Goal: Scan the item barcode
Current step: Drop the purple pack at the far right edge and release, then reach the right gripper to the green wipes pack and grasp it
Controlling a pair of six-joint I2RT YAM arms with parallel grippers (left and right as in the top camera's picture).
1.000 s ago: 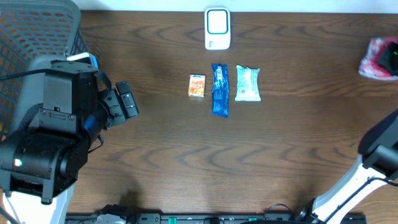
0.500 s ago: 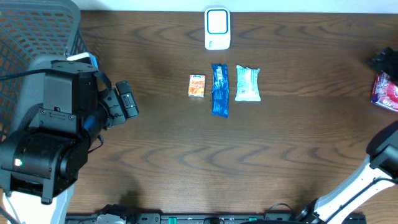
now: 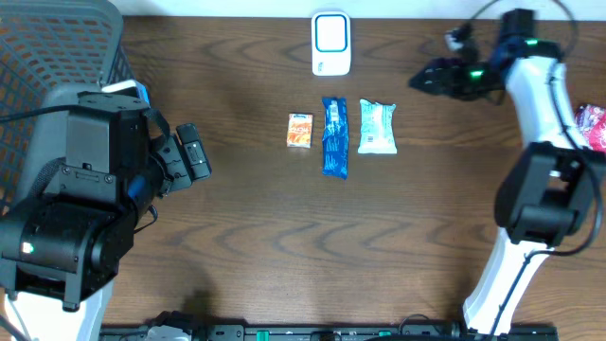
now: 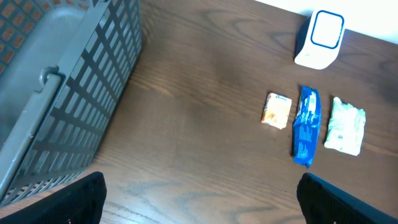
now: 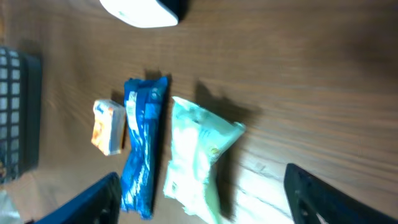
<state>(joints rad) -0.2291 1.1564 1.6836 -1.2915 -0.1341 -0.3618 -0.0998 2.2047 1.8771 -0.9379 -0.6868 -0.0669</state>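
Step in hand: reaching for an item. You hold nothing, so by my reading both pick-up and scan lie ahead.
Right gripper [image 3: 423, 80]: over the far side of the table [image 3: 284, 237], right of the scanner [image 3: 330, 43] and clear of the packet row. Jaws wide, nothing between them.
Left gripper [image 3: 194, 156]: at the left beside the basket [image 3: 57, 38], well apart from the row. Jaws spread wide, empty.
Items: three packets lie flat, side by side, just in front of the scanner. They are the orange packet [image 3: 300, 130], the blue packet [image 3: 334, 135] and the pale green packet [image 3: 377, 127].
Likely target: the pale green packet, as it lies nearest your right gripper. This is a judgement only.
Next move calls for: lower the right gripper over that packet with the jaws across its narrow width. Close, lift, then turn its barcode to the scanner window. No barcode shows in any view, so expect to rotate the packet.
Right wrist view only: the pale green packet's puffed, crinkled body. The fingers [image 5: 311, 199] sit at the frame's lower corners, which confirms the open jaws. Overhead shows that gripper only as a dark shape.
Left wrist view only: the basket's grid wall and its rim handle, seen close.
Overhead only: both arms together, and a red packet [image 3: 592, 128] at the right edge, well apart from the row.
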